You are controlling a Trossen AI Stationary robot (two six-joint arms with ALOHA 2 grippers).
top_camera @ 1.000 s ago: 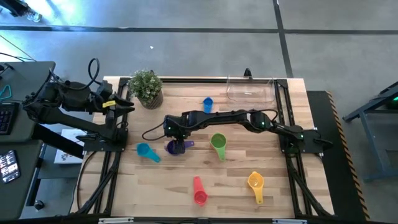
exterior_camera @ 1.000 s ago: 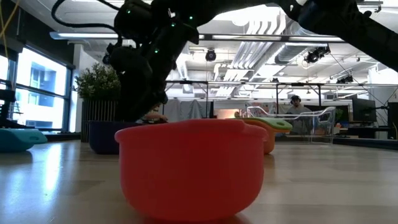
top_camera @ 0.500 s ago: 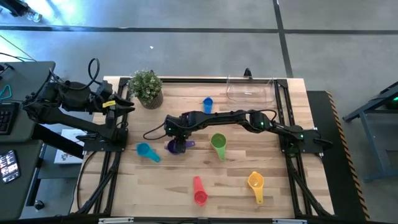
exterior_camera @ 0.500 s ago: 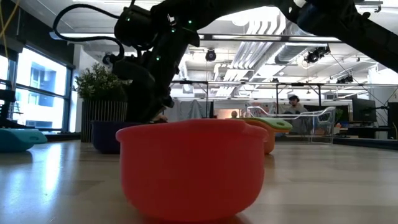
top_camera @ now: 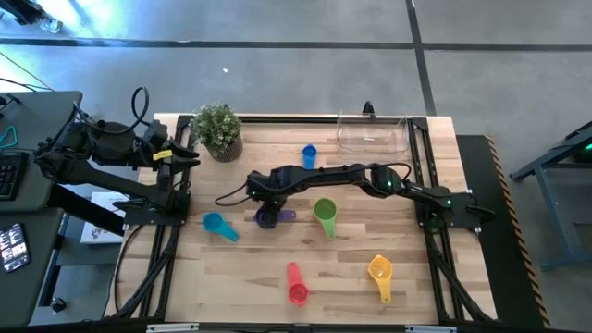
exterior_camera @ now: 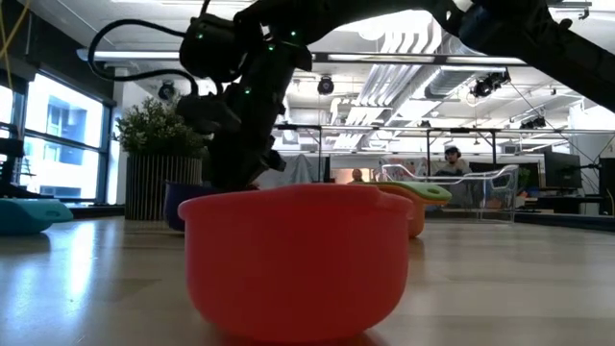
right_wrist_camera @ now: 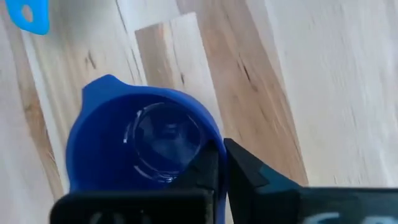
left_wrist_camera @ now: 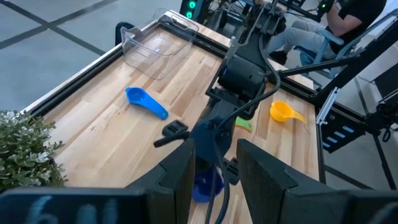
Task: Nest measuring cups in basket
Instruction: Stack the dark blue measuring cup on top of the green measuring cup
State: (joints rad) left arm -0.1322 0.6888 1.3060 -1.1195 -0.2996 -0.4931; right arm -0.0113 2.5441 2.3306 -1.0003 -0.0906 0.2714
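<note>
A purple measuring cup [top_camera: 270, 217] stands on the table left of centre, with my right gripper [right_wrist_camera: 219, 163] shut on its rim. Loose on the wood lie a blue cup [top_camera: 309, 155], a teal cup [top_camera: 218, 226], a green cup [top_camera: 325, 215], a red-pink cup [top_camera: 296, 285] and a yellow cup [top_camera: 380, 274]. The clear basket [top_camera: 372, 134] sits at the far right edge. My left gripper [left_wrist_camera: 216, 177] waits part open high over the table's left side, holding nothing. My right gripper pinches the purple cup's wall at the rim [right_wrist_camera: 211, 144], one finger [right_wrist_camera: 205, 167] inside the bowl and one [right_wrist_camera: 245, 165] outside. The fingers come from above, pointing down. The cup stands upright, mouth up, its base on the table [exterior_camera: 187, 223].
A potted plant [top_camera: 218, 129] stands at the far left corner of the table. The red-pink cup [exterior_camera: 293, 259] lies close to the near edge. Bare wood lies between the cups and in front of the basket. People sit in the room beyond the table.
My right gripper has shut on the purple cup's rim. The cup has slid a little toward the table's right edge, staying on the wood.
</note>
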